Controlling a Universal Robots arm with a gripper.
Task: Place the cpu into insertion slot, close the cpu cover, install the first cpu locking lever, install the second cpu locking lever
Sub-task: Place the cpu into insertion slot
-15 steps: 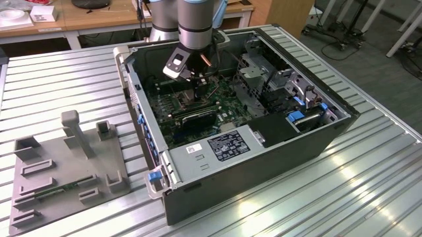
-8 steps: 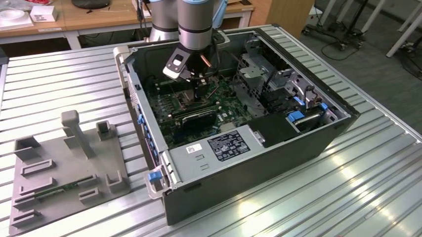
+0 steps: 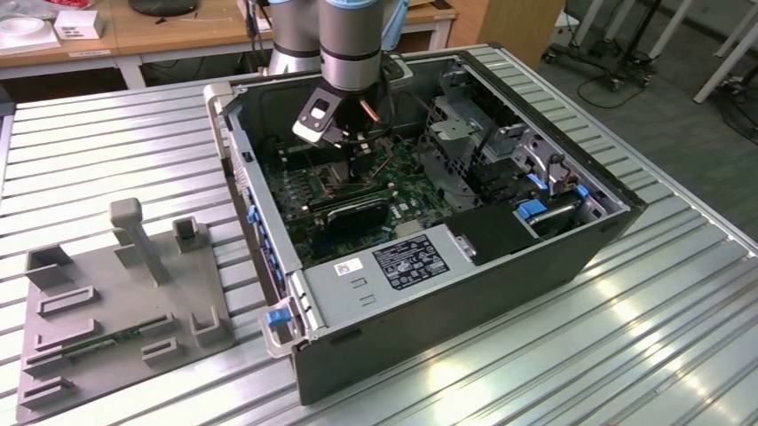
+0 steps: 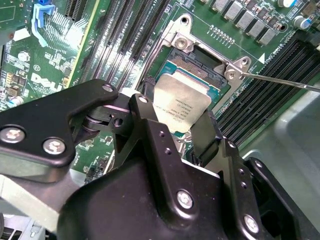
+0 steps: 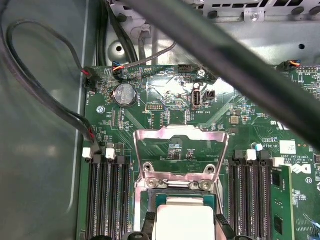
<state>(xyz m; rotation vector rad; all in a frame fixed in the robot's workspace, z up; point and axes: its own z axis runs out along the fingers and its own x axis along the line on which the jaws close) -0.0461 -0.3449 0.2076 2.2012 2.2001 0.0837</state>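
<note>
While jaws grip cpu, cover stands open

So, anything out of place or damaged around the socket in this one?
Nothing damaged or spilled. The cpu, gripped by the tool, is offset over the insertion slot, leaving a strip of pins bare, and the cpu cover stands flipped open. That fits a placement under way.

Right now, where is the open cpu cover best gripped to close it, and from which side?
Likely the free edge of the cpu cover, opposite its hinge at the insertion slot, from the side away from the slot: the frame stands open, with a tab there. The end effector holds the cpu.
</note>
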